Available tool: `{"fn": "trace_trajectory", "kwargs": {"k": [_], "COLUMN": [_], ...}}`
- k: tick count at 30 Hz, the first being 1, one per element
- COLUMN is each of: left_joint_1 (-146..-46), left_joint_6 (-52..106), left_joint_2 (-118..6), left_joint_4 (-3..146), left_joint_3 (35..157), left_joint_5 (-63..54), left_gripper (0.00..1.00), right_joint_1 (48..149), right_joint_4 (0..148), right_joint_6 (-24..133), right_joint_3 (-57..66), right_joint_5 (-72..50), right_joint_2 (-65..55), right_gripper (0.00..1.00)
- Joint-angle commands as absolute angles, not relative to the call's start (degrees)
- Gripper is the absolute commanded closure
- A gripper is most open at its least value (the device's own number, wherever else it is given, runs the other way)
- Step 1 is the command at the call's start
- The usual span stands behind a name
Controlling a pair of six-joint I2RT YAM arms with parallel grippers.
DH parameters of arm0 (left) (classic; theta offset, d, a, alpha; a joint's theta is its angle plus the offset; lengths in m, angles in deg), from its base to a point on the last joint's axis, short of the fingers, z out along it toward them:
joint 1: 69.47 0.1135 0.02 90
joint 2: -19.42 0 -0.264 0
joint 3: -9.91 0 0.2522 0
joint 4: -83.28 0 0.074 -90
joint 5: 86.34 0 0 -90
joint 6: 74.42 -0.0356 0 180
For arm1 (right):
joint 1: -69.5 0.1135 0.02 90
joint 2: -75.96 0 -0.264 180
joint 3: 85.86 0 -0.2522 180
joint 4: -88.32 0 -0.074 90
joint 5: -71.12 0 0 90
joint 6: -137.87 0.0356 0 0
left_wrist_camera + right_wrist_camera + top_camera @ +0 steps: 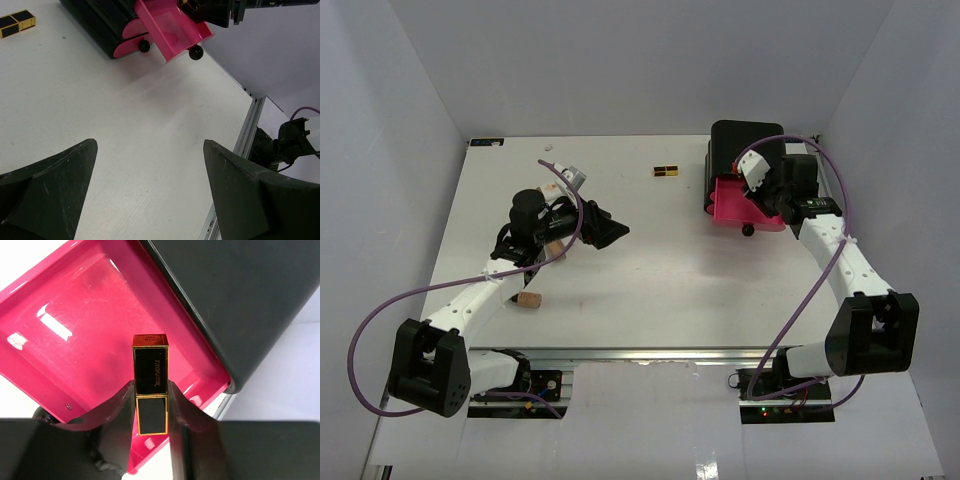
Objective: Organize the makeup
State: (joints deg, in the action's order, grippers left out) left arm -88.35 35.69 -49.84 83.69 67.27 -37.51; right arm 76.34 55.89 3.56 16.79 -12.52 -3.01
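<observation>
A black-and-gold tube [151,385] sits pinched between the two fingers of the right claw [151,390]. The claw is narrow and closed on the tube's lower half, and the tube's gold-rimmed end points away from the wrist. The tube hangs over the open pink drawer [90,330]. Whether its far end touches the drawer floor cannot be told. The drawer is pulled out of a black box [240,300] at the far right of the counter [670,280]. Its tray shows nothing inside in the wrist view. In the left wrist view, two more pink drawer fronts sit shut beside the open one, and a round black knob [196,52] is on the open drawer's front.

A second black-and-gold tube [666,171] lies flat on the counter to the left of the box, apart from it and near the far edge. A tan cork [528,299] lies on its side near the front left, just beside the left arm's forearm. A tan-orange item shows partly under that arm, too hidden to name.

The left claw [150,150] is spread wide with nothing between its fingers. It hovers over bare counter left of centre, well apart from the box, and faces toward the drawers.
</observation>
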Motion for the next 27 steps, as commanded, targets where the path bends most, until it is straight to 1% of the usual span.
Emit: {"fn": "trace_trajectory", "kwargs": {"k": [1,6,10,11,14,16,18,19,21,23,24,26,27], "left_joint_1": [-88.5,-88.5,-88.5,-88.5,-88.6,-88.9,-89.5,-89.7,-90.6,-93.0,-94.0,-95.7,-95.8], "left_joint_6": [35.8,35.7,35.4,35.3,34.9,34.6,34.7,34.9,35.4,33.6,32.5,29.1,27.5], "left_joint_2": [-50.0,-50.7,-52.2,-52.7,-54.8,-56.6,-58.6,-61.0,-65.3,-69.1,-73.4,-79.3,-83.1], "left_joint_4": [84.5,84.1,82.6,82.3,81.2,80.3,79.5,78.8,74.7,71.0,66.9,62.6,60.2], "left_joint_3": [69.1,69.3,69.8,70.0,70.6,71.0,72.0,73.8,78.0,82.7,87.9,95.1,99.9], "left_joint_5": [-38.2,-37.2,-36.6,-36.4,-35.2,-33.7,-31.7,-30.7,-26.6,-22.3,-20.1,-15.6,-14.5], "left_gripper": [0.02,0.02,0.02,0.02,0.02,0.02,0.02,0.02,0.02,0.02,0.02,0.02,0.03], "right_joint_1": [76.0,75.0,73.6,73.1,70.1,67.2,65.2,64.5,62.5,59.1,55.4,51.5,50.1], "right_joint_4": [58.7,58.7,56.3,55.4,50.6,48.8,48.9,49.3,53.9,59.8,63.0,68.4,68.4], "right_joint_6": [5.5,8.1,10.6,12.1,16.0,19.4,21.5,22.9,26.6,31.0,35.6,37.3,37.0], "right_joint_3": [17.0,16.4,14.9,14.0,12.6,13.6,17.7,20.7,26.0,31.4,35.7,38.3,38.5], "right_joint_5": [-13.6,-12.2,-8.9,-6.1,8.1,18.7,28.0,30.6,36.5,45.0,47.3,57.6,61.1], "right_joint_2": [-3.3,-3.2,-1.5,-0.7,3.0,6.3,10.0,11.2,15.2,18.2,20.7,22.1,22.2], "right_gripper": [0.58,0.45,0.42,0.42,0.36,0.29,0.28,0.25,0.2,0.16,0.13,0.09,0.09]}}
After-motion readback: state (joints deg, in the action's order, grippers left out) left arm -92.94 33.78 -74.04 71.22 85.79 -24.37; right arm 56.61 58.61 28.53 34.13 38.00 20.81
